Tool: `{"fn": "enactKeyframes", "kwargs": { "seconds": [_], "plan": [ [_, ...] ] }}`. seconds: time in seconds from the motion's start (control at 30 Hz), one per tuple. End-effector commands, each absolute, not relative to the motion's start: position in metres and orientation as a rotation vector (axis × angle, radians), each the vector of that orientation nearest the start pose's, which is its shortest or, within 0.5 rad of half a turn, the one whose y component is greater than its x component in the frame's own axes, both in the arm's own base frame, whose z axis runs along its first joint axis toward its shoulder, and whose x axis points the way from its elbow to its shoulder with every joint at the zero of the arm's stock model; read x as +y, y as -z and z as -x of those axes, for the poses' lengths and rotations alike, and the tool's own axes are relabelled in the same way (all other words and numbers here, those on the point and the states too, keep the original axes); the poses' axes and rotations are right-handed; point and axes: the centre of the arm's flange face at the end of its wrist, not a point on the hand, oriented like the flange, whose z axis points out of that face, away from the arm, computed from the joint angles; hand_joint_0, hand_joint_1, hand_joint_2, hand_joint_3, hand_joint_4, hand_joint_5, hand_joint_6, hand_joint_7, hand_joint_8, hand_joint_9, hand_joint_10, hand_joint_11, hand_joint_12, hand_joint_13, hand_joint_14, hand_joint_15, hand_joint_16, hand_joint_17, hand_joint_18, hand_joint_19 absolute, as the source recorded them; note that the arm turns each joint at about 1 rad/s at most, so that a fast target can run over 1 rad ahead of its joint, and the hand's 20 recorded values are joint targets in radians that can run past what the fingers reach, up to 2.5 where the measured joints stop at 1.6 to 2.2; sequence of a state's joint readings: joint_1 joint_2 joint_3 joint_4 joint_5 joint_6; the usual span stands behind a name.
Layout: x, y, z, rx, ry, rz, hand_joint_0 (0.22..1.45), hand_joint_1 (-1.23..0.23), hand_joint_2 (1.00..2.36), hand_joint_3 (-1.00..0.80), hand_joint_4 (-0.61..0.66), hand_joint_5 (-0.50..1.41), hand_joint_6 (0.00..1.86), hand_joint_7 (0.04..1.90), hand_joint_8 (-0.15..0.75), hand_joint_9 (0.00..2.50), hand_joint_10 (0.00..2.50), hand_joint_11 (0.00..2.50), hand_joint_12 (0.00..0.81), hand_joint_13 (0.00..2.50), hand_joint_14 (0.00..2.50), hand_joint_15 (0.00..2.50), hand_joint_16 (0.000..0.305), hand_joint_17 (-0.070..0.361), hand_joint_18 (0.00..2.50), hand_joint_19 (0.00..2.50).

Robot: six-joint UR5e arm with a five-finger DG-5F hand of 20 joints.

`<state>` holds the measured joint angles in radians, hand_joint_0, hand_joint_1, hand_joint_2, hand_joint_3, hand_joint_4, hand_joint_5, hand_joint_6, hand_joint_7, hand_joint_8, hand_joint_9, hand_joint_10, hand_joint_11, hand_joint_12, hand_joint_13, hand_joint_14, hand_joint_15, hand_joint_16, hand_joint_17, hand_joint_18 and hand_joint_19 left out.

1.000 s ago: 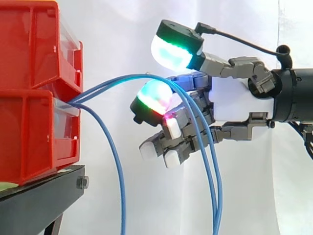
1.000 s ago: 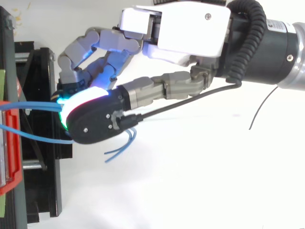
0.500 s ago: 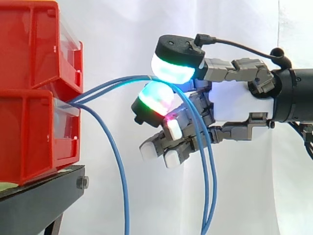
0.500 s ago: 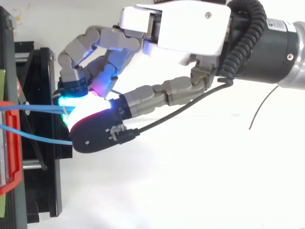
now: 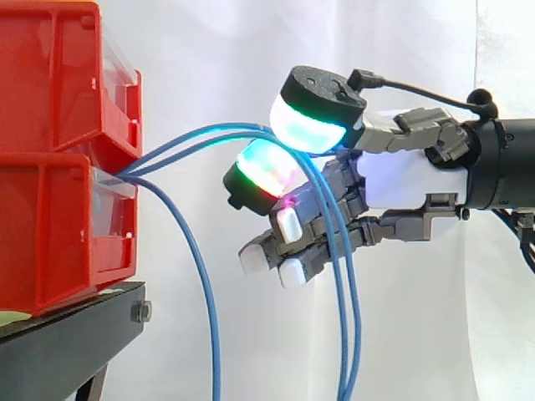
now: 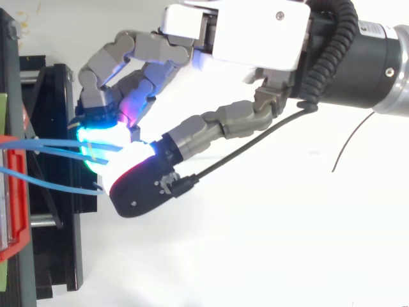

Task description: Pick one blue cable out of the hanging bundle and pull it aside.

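Observation:
Three blue cables come out of the lower red bin [image 5: 50, 225]. Two blue cables [image 5: 209, 135] arc to the right together, run between the hand's thumb pad [image 5: 313, 125] and a glowing finger pad [image 5: 266, 167], then drop in front of the curled fingers. The third blue cable [image 5: 203, 284] hangs apart on the left, free of the hand. The hand [image 5: 410, 180] reaches in from the right with thumb and finger closed on the two cables. From above, the hand [image 6: 249, 32] has its thumb pad over the two cables [image 6: 51, 146], and the third cable [image 6: 57, 184] lies nearer.
An upper red bin [image 5: 50, 75] sits stacked on the lower one, both on a black stand [image 5: 75, 334] at the left. From above the black stand [image 6: 51, 243] is along the left edge. A white curtain hangs behind.
The thumb has swung down onto the two arched cables, closing the gap to the finger pad. Their hanging lengths have swung left, closer to the fingers. The third cable stays put.

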<state>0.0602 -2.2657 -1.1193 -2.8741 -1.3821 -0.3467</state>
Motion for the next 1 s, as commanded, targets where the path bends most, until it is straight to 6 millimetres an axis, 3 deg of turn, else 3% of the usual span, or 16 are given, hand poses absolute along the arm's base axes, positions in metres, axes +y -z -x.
{"fn": "enactKeyframes", "kwargs": {
  "seconds": [0.0,0.3,0.37,0.43,0.6,0.77,0.97],
  "plan": [
    [-0.1067,-0.2968,-0.7606,1.257,-0.863,-1.013,0.57,-0.89,1.0,-0.5,0.02,-0.16,0.93,0.97,0.283,1.0,0.02,0.68,0.367,0.7,0.02,0.38,0.046,0.105,0.67,0.47],
    [-0.1083,-0.2968,-0.7603,1.259,-0.866,-1.011,0.44,-0.82,1.0,-0.5,0.05,-0.15,0.93,0.94,0.32,1.03,0.02,0.67,0.412,0.74,0.01,0.4,0.055,0.125,0.72,0.49],
    [-0.1083,-0.2968,-0.7603,1.259,-0.866,-1.011,0.42,-0.76,1.0,-0.5,0.06,-0.15,0.93,0.92,0.326,1.04,0.02,0.66,0.422,0.74,0.01,0.4,0.058,0.131,0.73,0.49],
    [-0.1083,-0.2976,-0.7606,1.258,-0.867,-1.01,0.42,-0.53,1.0,-0.5,0.06,-0.15,0.92,0.95,0.344,1.06,0.02,0.65,0.436,0.74,0.02,0.41,0.062,0.139,0.72,0.51],
    [-0.1083,-0.2976,-0.7606,1.258,-0.867,-1.01,0.51,-0.37,1.0,-0.5,0.04,-0.16,0.91,0.99,0.325,1.04,0.02,0.66,0.401,0.71,0.02,0.43,0.055,0.124,0.61,0.57],
    [-0.1082,-0.2971,-0.7611,1.258,-0.867,-1.01,0.56,-0.59,1.01,-0.29,0.04,-0.16,0.9,1.02,0.314,1.02,0.02,0.67,0.39,0.7,0.02,0.43,0.052,0.117,0.6,0.59],
    [-0.1094,-0.2998,-0.7613,1.253,-0.868,-1.008,0.56,-0.7,1.02,-0.19,0.05,-0.17,0.92,1.0,0.307,1.0,0.02,0.68,0.385,0.71,0.02,0.43,0.052,0.116,0.62,0.58]
  ]
}}
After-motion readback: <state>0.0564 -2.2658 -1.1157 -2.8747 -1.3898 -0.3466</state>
